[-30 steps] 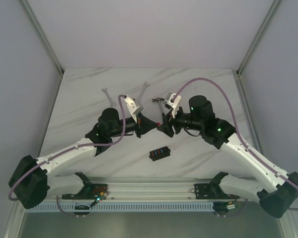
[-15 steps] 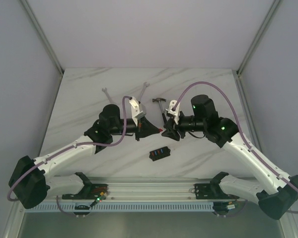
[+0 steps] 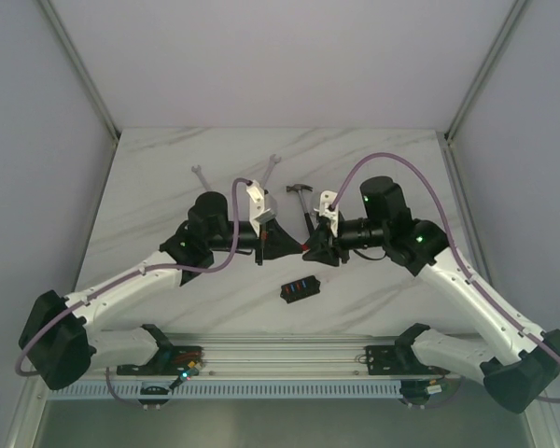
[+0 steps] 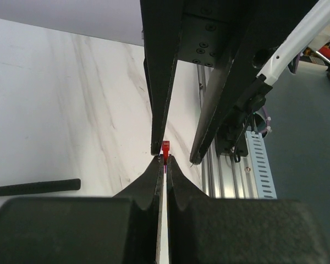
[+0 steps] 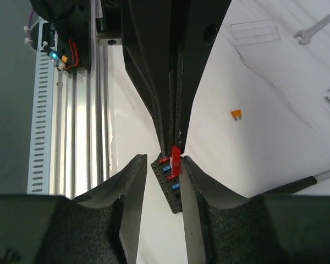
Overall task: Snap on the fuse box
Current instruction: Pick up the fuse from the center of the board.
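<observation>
Marbled white surface (image 3: 149,187) below; left fingers (image 4: 148,184) pinch a red plastic fuse (image 5: 176,159), right fingers (image 5: 129,181) narrowly apart around it. Clamp squarely before left releases.

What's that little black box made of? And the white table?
The fuse box looks like matte black plastic: dull, with no glint. The table looks like marble, or maybe a marble-print sheet: smooth white with grey veins.

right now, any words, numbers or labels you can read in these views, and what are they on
None can be read in any view.
Small red plastic fuse: any marking too small to read.
Small black rectangular plastic fuse box: no legible label.
Small orange plastic fuse: too small to read.
</observation>
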`<state>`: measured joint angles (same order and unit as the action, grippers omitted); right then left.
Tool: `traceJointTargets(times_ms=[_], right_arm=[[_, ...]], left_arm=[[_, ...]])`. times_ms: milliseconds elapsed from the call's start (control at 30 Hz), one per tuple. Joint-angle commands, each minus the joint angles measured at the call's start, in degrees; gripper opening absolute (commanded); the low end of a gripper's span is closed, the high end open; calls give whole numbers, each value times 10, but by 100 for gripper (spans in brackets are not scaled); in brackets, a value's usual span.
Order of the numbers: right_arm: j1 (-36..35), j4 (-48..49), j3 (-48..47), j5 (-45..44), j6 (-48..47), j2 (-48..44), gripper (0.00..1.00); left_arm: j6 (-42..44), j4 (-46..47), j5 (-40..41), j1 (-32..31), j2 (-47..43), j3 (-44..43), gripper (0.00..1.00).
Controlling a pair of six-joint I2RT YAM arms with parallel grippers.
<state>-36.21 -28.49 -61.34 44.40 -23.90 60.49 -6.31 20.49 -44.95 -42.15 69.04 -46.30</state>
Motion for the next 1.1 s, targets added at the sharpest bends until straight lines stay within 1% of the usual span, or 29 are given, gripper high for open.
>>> traceJointTargets(times_ms=[0,333,600,733,800,867,967,1067], right_arm=[[6,0,-22,35,-13,5,34],[20,0,-19,55,-16,4,25],[24,1,-17,64,-15,14,11],[25,1,-17,67,-13,21,0],[25,3,-17,66,-8,25,0],[24,4,-18,56,4,29,0],[24,6,-19,25,35,34,0],[24,10,-17,-22,86,41,0]], left_arm=[[14,5,-30,1,8,-16,0],[13,4,-30,1,12,-15,0],[12,6,-33,1,14,-16,0],[10,8,-33,1,15,-16,0],[9,8,-26,1,15,-15,0],[7,7,-8,1,13,-9,7],[-4,6,45,2,1,6,29],[-24,4,115,3,-14,28,43]])
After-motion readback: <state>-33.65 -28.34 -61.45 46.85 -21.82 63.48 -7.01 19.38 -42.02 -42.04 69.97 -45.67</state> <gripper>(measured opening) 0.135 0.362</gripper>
